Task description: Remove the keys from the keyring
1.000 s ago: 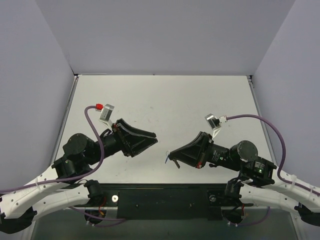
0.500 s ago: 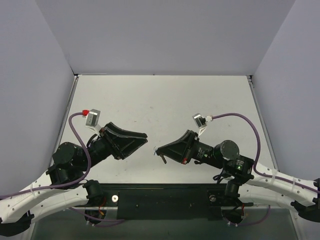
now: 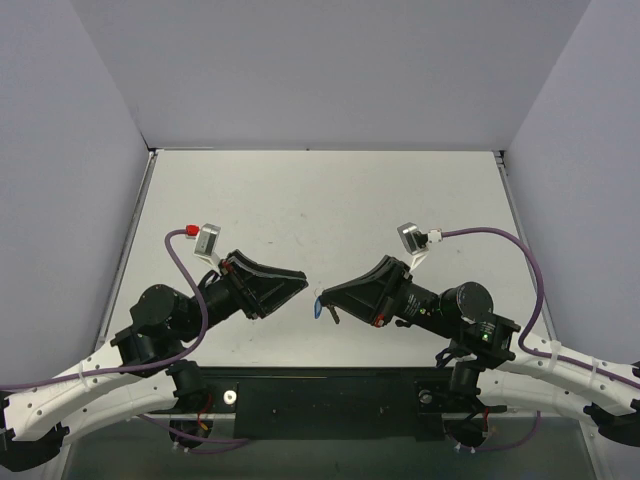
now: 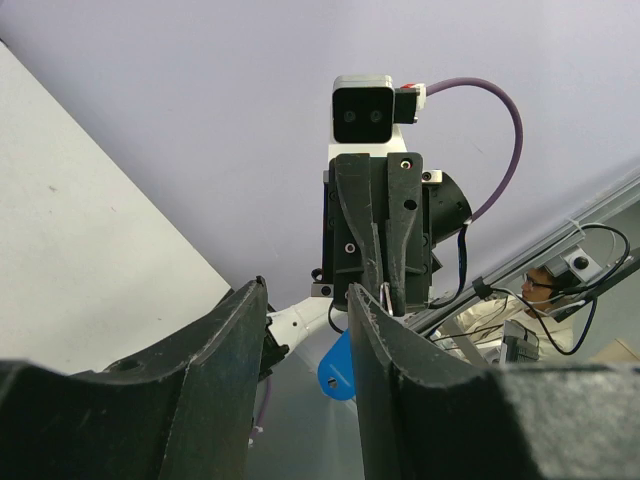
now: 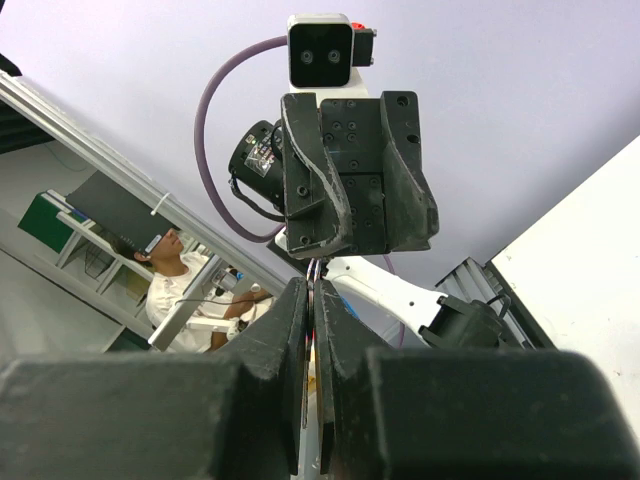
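Observation:
My right gripper (image 3: 322, 294) is shut on the thin ring of the keyring (image 5: 313, 272) and holds it above the table. The blue tag (image 3: 319, 306) hangs from the fingertips, and a tiny dark-grey key (image 3: 334, 318) dangles beside it. In the right wrist view the jaws (image 5: 312, 285) are pressed together on the ring. My left gripper (image 3: 302, 283) is open, its tips right in front of the right gripper's. In the left wrist view the gripper (image 4: 305, 290) is open; the blue tag (image 4: 338, 368) shows just past its right finger, not between the jaws.
The two grippers face each other over the near middle of the grey table (image 3: 330, 200). Lilac walls (image 3: 60, 200) close in the left, back and right. The black base rail (image 3: 330, 400) runs along the near edge.
The right gripper has shifted, and the grippers' tips are now almost touching. The left gripper has stayed about where it was. The blue tag now shows below the right gripper's tip.

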`<state>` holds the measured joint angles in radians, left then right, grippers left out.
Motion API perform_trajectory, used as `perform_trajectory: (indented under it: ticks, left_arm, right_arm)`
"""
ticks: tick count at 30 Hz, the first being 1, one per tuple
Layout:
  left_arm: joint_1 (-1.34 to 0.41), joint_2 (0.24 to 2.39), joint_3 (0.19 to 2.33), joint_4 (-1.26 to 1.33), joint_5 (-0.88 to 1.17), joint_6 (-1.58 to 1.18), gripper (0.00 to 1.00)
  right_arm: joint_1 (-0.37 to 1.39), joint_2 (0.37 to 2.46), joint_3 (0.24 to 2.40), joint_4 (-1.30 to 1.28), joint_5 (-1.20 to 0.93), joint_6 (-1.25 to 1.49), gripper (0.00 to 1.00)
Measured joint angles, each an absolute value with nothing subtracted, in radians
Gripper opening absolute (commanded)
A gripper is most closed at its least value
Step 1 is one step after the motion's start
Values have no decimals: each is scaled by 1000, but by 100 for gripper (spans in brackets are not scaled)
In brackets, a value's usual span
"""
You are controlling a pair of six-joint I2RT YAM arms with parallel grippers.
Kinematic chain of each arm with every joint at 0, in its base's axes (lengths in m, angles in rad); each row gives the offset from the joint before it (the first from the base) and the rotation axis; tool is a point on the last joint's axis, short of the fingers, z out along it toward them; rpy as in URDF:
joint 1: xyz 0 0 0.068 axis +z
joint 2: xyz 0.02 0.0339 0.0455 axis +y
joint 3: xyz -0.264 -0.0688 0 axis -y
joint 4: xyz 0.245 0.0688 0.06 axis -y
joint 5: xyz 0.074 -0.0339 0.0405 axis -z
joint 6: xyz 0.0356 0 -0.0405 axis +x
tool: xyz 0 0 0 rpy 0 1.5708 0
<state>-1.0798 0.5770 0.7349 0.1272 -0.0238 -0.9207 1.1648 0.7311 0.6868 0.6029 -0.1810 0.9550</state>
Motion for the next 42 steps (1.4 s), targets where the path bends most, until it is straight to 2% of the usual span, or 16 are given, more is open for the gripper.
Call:
perform_trajectory:
  ticks: [15, 23, 30, 34, 35, 42]
  left_arm:
    - [-1094, 583, 685, 245, -13, -935, 46]
    - [-1113, 599, 681, 273, 4, -936, 41]
    - [-1129, 614, 681, 288, 4, -936, 30]
    - [-1140, 620, 681, 303, 4, -936, 12]
    - [-1142, 621, 681, 304, 1, -932, 2]
    - [-1160, 628, 684, 307, -28, -926, 0]
  right_arm:
    - [1165, 746, 696, 596, -164, 935, 0]
    - [1165, 771, 696, 595, -162, 935, 0]
    - [1165, 771, 696, 595, -161, 935, 0]
    - [1165, 770, 696, 595, -161, 935, 0]
    - [1165, 770, 696, 595, -162, 935, 0]
    - [1165, 768, 698, 596, -162, 934, 0]
